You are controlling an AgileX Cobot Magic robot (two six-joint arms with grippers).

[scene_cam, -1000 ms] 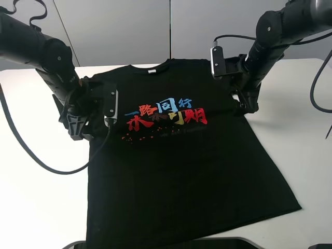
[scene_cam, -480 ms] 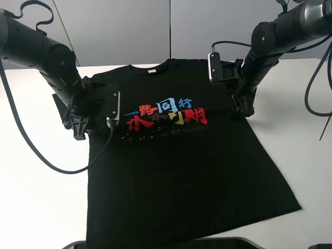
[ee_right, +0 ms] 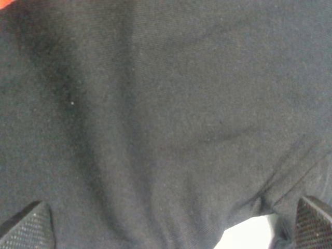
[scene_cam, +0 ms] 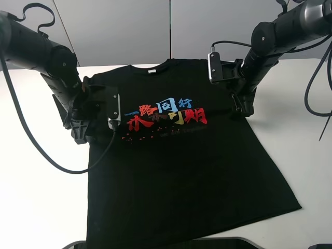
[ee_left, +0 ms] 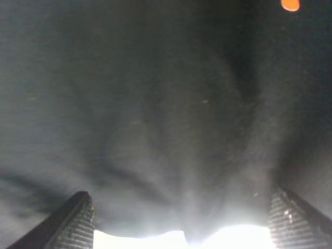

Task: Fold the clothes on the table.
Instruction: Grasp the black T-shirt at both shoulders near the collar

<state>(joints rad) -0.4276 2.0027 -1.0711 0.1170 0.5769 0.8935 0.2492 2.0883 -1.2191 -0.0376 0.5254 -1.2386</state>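
Smooth white table (scene_cam: 36,207) (creased black clothes (scene_cam: 181,176))

We count one black T-shirt (scene_cam: 181,171), lying on one white desk (scene_cam: 36,207). There are two grippers, one at each sleeve of the T-shirt: the left gripper (scene_cam: 80,132) and the right gripper (scene_cam: 244,106). Beyond the T-shirt's collar we make out perhaps three grey wall panels (scene_cam: 119,31).

The T-shirt (scene_cam: 181,171) is spread flat on the table (scene_cam: 36,207), with the collar toward the far edge and the hem toward the near edge. The left gripper (scene_cam: 80,132) is placed over the sleeve on the left, and the right gripper (scene_cam: 245,106) over the sleeve on the right.
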